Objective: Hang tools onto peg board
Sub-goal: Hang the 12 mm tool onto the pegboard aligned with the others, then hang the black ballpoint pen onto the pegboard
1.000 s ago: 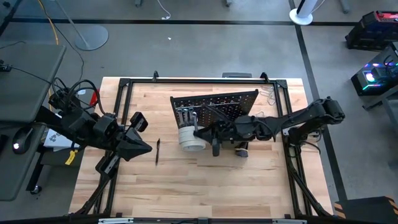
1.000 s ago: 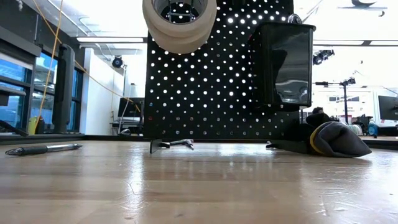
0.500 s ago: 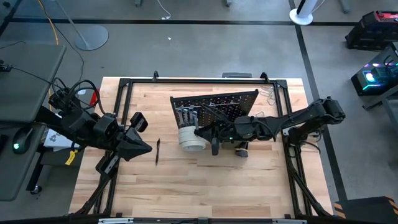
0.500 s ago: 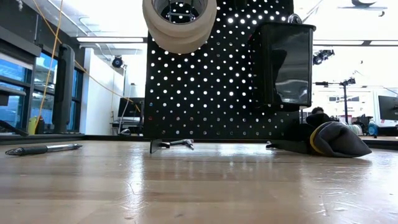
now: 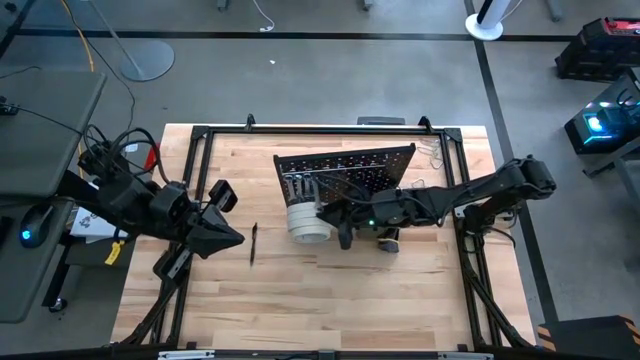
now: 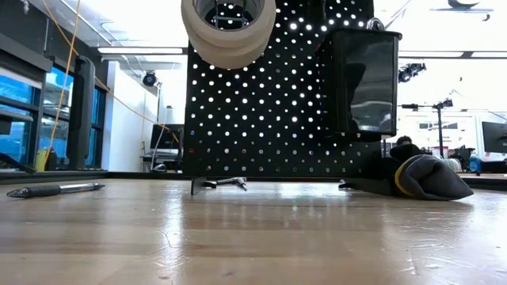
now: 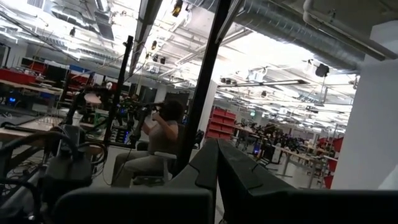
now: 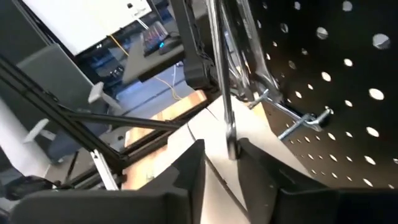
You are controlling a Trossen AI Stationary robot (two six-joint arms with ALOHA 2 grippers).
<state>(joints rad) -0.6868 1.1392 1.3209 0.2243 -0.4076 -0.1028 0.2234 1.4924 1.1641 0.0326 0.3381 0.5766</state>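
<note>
Right wrist view: nearest us, the right gripper (image 8: 224,154) stands narrowly parted, where a second ago it was shut. Between its fingers hangs a slim silver metal wrench (image 8: 225,93), close to one finger and apart from the other. We judge the grip is just being let go, so this tool is probably delivered. We cannot tell whether its upper end is seated on a peg. Just beyond, a bent wire hook (image 8: 303,120) juts from the upright black perforated peg board (image 8: 348,87).

From above, that gripper sits at the board's front face, just beside the white tape roll (image 5: 308,222) already hung there. Farther left, a slim dark pen (image 5: 253,243) lies on the table, near the closed left gripper (image 5: 228,237), which waits.
</note>
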